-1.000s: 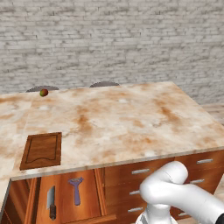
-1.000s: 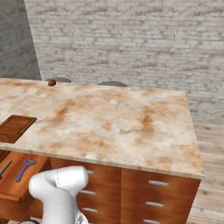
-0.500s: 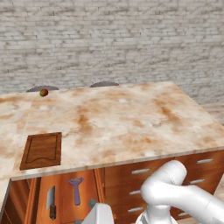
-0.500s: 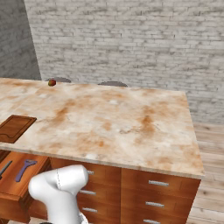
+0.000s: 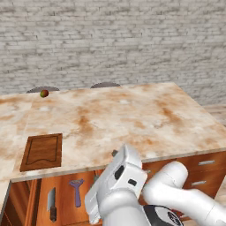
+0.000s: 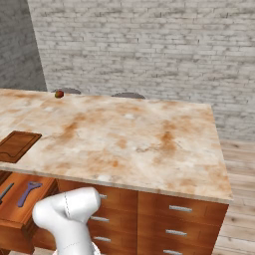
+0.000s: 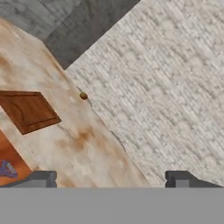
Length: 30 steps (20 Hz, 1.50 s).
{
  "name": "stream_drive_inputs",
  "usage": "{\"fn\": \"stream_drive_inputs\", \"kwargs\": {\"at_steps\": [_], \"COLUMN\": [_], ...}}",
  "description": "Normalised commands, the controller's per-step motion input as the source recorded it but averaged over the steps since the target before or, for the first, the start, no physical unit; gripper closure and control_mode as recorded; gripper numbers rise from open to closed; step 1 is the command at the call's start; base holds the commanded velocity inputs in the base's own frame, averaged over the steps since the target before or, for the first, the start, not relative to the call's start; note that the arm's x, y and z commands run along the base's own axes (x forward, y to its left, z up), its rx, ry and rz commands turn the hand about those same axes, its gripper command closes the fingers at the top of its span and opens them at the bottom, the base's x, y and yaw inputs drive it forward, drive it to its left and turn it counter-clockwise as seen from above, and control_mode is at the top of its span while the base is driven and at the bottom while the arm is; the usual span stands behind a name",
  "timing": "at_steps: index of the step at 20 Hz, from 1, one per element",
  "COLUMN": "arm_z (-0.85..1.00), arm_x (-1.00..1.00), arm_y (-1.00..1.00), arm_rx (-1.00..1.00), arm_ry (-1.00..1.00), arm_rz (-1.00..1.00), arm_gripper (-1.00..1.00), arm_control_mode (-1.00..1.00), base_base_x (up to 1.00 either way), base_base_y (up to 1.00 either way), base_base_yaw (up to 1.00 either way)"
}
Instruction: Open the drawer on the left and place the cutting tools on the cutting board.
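1. Left base view: the arm's white hand body rises in front of the desk (image 5: 132,119) edge, its fingertips partly hidden from here. The drawer (image 5: 62,201) stands open just left of and below the hand, with the knife (image 5: 52,204) and the purple peeler (image 5: 77,192) lying side by side inside, the peeler nearer the hand. The board (image 5: 43,151) lies on the desk up and left of the hand, bare. A small fruit (image 5: 44,93) sits at the far left edge.

2. Right base view: the open drawer (image 6: 20,204) is left of the arm, the peeler (image 6: 27,193) inside; the knife (image 6: 6,191) is partly cut off. The board (image 6: 17,145) lies above the drawer; the fruit (image 6: 59,93) lies far back.

3. Hand view: the hand (image 7: 112,179) is spread wide and holds nothing. The board (image 7: 27,109) lies ahead and to the left, the fruit (image 7: 83,95) beyond it. The peeler (image 7: 6,168) peeks in just beside the left fingertip.
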Motion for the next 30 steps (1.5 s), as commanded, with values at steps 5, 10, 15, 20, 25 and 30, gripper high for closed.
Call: {"fn": "stream_drive_inputs", "kwargs": {"at_steps": [5, 10, 15, 20, 25, 30], "arm_z": [0.23, 0.00, -0.05, -0.40, -0.89, -0.95], "arm_x": [0.95, 0.93, 0.57, 0.56, 0.23, 0.00], "arm_y": [-0.18, -0.10, -0.01, 0.00, 0.00, 0.00], "arm_rx": [0.03, 0.02, 0.00, 0.00, 0.00, 0.00], "arm_ry": [0.38, 0.52, 0.66, 0.80, 0.59, 0.23], "arm_rz": [0.00, 0.01, 0.04, 0.00, 0.00, 0.00], "arm_gripper": [-1.00, -1.00, -1.00, -1.00, -1.00, -1.00], "arm_control_mode": [-1.00, -1.00, -1.00, -1.00, -1.00, -1.00], "base_base_x": [0.00, 0.00, 0.00, 0.00, 0.00, 0.00], "base_base_y": [0.00, 0.00, 0.00, 0.00, 0.00, 0.00], "base_base_yaw": [0.00, 0.00, 0.00, 0.00, 0.00, 0.00]}}
